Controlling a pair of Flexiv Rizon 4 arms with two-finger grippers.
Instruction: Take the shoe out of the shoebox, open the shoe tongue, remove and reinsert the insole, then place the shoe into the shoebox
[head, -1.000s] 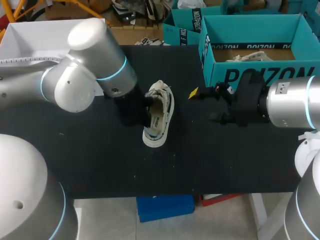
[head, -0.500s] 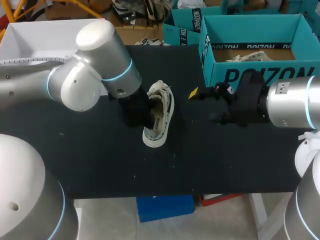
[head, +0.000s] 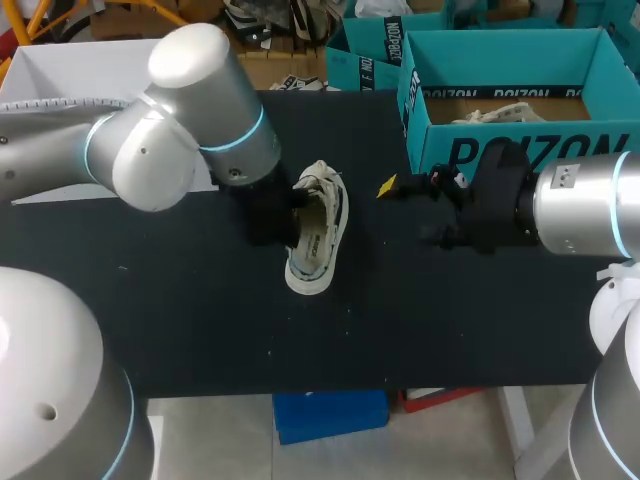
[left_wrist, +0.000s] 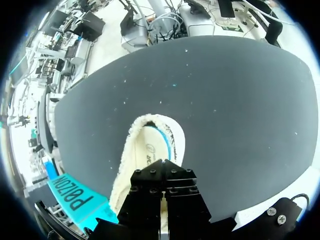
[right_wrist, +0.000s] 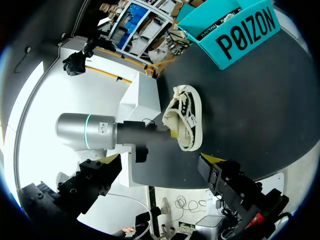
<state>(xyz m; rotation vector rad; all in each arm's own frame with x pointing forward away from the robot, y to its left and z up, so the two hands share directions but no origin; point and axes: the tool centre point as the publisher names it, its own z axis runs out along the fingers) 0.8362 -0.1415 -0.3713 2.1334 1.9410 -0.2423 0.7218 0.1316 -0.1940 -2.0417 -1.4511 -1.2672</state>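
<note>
The left claw (left_wrist: 162, 199) looks pressed together, its tips sunk out of sight at the opening of the shoe (head: 320, 238); whether it pinches any part of the shoe cannot be told. The right claw (head: 404, 212) hangs spread and empty above the table (head: 200, 320), between the shoe and the shoebox (head: 520, 152). The shoe lies on the table outside the shoebox, its insole showing in the left wrist view.
</note>
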